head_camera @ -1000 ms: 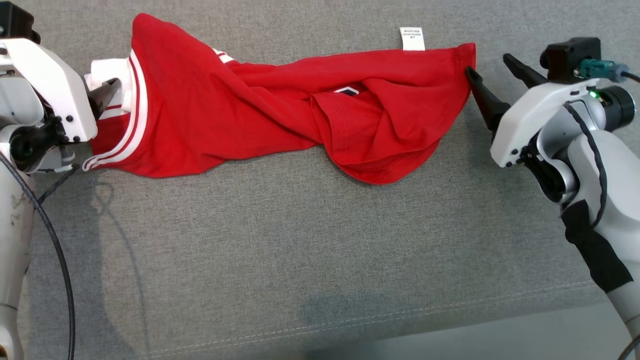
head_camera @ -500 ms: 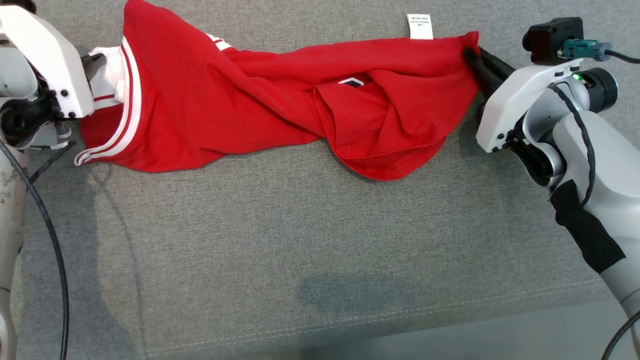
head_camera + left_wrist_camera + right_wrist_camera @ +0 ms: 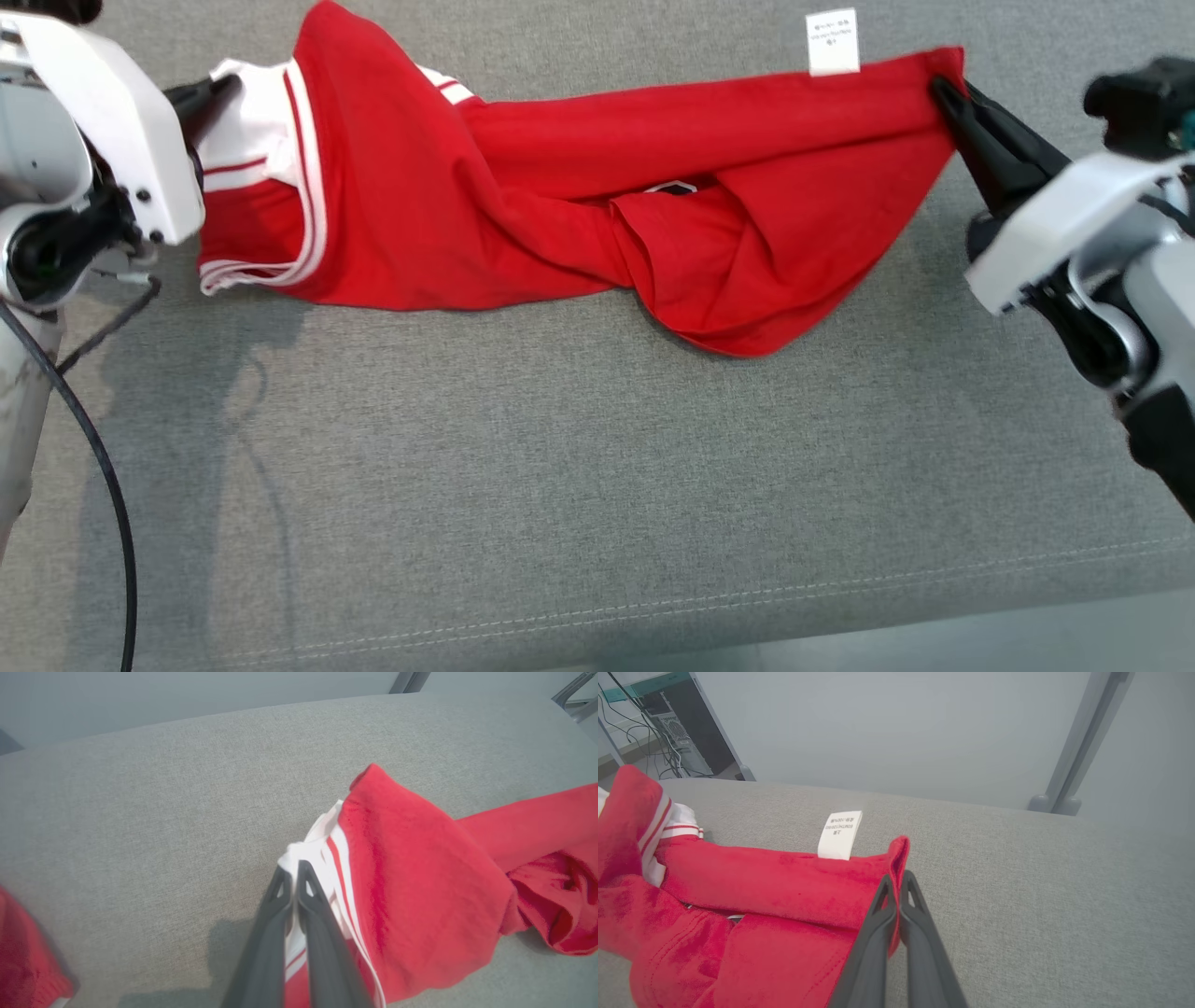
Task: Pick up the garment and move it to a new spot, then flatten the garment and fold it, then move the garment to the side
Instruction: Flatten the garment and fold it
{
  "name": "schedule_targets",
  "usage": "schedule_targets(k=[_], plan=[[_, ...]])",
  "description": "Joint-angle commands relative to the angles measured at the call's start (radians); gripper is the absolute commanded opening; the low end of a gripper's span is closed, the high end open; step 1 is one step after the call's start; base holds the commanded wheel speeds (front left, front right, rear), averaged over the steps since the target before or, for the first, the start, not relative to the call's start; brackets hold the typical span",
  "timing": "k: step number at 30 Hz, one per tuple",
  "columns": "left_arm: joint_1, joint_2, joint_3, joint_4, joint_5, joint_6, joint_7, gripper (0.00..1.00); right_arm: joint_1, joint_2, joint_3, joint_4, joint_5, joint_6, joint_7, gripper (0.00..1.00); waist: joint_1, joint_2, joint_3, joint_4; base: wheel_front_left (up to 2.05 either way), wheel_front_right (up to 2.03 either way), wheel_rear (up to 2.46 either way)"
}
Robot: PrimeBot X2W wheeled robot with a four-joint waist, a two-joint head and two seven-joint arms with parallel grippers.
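A second ago both claws stood spread at the garment's two ends; now both are pressed together on cloth. On my left, the left claw [image 3: 217, 90] pinches the white, red-striped edge of the garment [image 3: 523, 187]. In the left wrist view its fingers lie flat together with white cloth between them.

The garment lies stretched across the far part of the desk [image 3: 560, 485], a long red roll running from one claw to the other. A loose fold sags toward me right of the middle. The label [image 3: 832, 42] sticks out from its far edge near the right end.

On my right, the right claw [image 3: 945, 90] pinches the red corner just past that label.

I read this as the grasp done and the lift to a new spot already begun, with flattening and folding all ahead. The head camera has shifted too, so I credit the garment with little travel.

Count: two garments, one label, two claws, one desk.
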Motion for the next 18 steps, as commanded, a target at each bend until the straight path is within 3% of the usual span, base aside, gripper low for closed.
schedule_targets(k=[1, 7, 11, 15, 18], plan=[[0.012, 0.077, 0.022, -0.073, -0.013, -0.004, 0.002, 0.0, 0.067, -0.05, -0.014, -0.066, 0.013, 0.004, -0.004, 0.0, 0.0, 0.0, -0.018, 0.012, 0.0, 0.0, 0.0], [0.152, 0.192, 0.03, -0.34, -0.081, 0.0, 0.056, 0.0, 0.27, -0.2, -0.124, -0.351, 0.065, 0.004, 0.124, 0.0, 0.0, 0.0, -0.028, 0.033, 0.0, 0.0, 0.0], [0.175, 0.216, 0.049, -0.432, -0.12, 0.028, 0.105, 0.0, 0.321, -0.228, -0.193, -0.461, 0.109, 0.004, 0.305, 0.0, 0.0, 0.0, -0.017, 0.043, 0.0, 0.0, 0.0], [0.038, 0.164, 0.034, -0.293, -0.076, 0.062, 0.099, 0.0, 0.074, -0.155, -0.187, -0.341, 0.074, 0.004, 0.445, 0.0, 0.0, 0.0, -0.038, 0.028, 0.0, 0.0, 0.0], [-0.14, 0.092, 0.019, -0.138, 0.03, 0.081, -0.028, 0.0, -0.193, -0.063, -0.208, -0.167, -0.02, 0.004, 0.341, 0.0, 0.0, 0.0, -0.076, 0.02, 0.0, 0.0, 0.0]])
